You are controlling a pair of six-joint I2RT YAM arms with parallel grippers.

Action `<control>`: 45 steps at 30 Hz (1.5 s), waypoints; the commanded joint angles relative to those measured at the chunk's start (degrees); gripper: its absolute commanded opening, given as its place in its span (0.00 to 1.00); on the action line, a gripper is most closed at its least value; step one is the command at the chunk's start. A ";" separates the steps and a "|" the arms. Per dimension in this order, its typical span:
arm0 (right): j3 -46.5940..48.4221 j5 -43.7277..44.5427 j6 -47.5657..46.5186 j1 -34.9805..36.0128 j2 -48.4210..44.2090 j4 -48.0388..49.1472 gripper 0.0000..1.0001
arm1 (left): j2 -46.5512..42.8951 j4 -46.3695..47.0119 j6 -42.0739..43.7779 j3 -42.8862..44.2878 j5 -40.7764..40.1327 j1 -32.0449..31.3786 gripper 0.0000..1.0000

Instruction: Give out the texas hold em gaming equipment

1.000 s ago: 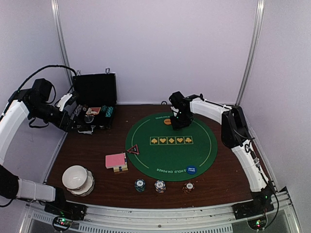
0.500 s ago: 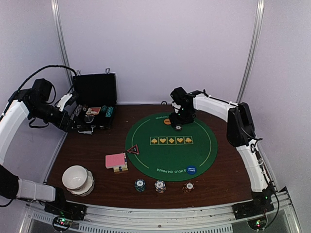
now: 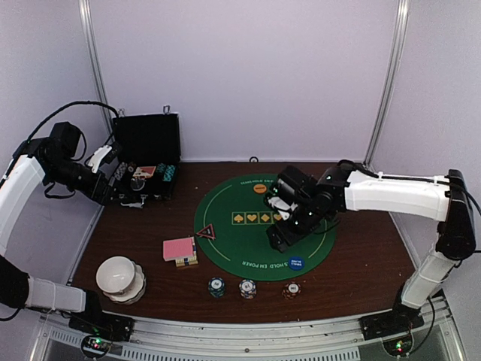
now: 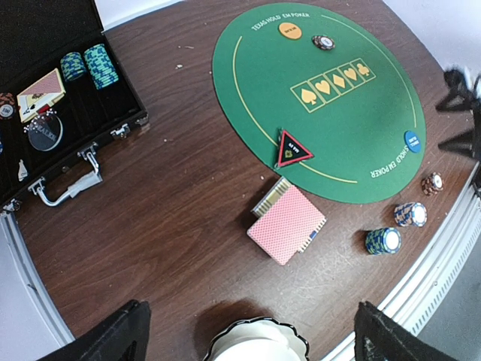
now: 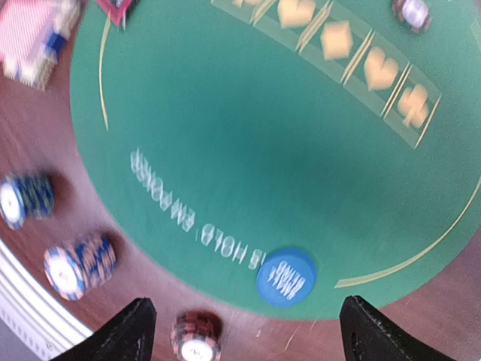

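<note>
Three chip stacks stand in a row on the bare wood at the near edge: the teal stack (image 3: 216, 286), the middle stack (image 3: 247, 288) and the red stack (image 3: 291, 289), each apart from its neighbour.

Top view. The right gripper (image 3: 279, 238) hangs over the green mat (image 3: 233, 244), between the suit boxes and the blue button (image 3: 296, 263), with its jaws spread and nothing in them. The left gripper (image 3: 113, 171) hangs at the black case (image 3: 146, 147). The likely step is a pick from one near stack.
1. Centre the jaws over a single stack.
2. Set the fingers fore and aft, not along the row, so the neighbours are not struck.
3. Descend vertically, close on the top chips only, and lift straight.

Left wrist view. Both fingers stand wide apart and hold nothing. A short stack of chips stands on the mat just beside the orange button (image 4: 290, 30). The triangle marker (image 4: 294, 148) straddles the mat's edge, and the pink-backed cards (image 4: 288, 223) lie near it on the wood. More chips sit in the case.

Right wrist view (blurred). The fingers are spread and empty. The red stack lies just off the mat, near the blue button and almost beneath the fingers, so it is the nearest pick. The chips are small, round and edge-striped with pale centres. They look thin and smooth, so an extra chip may lift or slide with the one gripped.
</note>
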 commanded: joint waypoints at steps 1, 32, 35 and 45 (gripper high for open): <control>-8.34 -2.72 6.62 4.31 -4.55 -3.31 0.89 | 0.02 -0.10 0.87 0.85 0.67 0.45 0.98; -18.61 -7.76 8.92 11.47 1.34 3.73 0.73 | 0.11 -0.54 0.53 1.56 1.03 0.42 0.98; -18.52 -7.48 8.67 11.52 1.88 3.93 0.69 | 0.17 -0.54 0.49 1.55 1.07 0.41 0.98; -17.73 -7.11 7.86 11.39 2.47 3.82 0.52 | 0.23 -0.53 0.40 1.91 1.18 0.46 0.98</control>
